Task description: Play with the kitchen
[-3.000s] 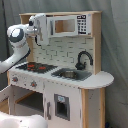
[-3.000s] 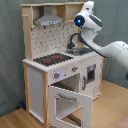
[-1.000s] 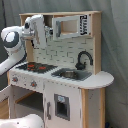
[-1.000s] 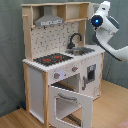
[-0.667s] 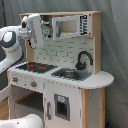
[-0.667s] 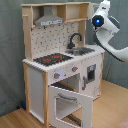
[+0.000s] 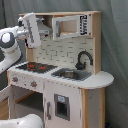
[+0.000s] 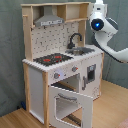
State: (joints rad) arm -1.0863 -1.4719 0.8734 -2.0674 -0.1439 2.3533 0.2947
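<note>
Arm (image 8: 106,31) raised beside kitchen (image 8: 60,60)

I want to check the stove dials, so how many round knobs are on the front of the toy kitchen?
2 round knobs show below the red-ringed black hob: one nearer the corner, one toward the sink side. Others may be hidden.

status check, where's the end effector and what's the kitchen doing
End effector up beside the hood, holding nothing visible. Kitchen upright, oven door hanging open. Nothing in the way on the hob.
</note>
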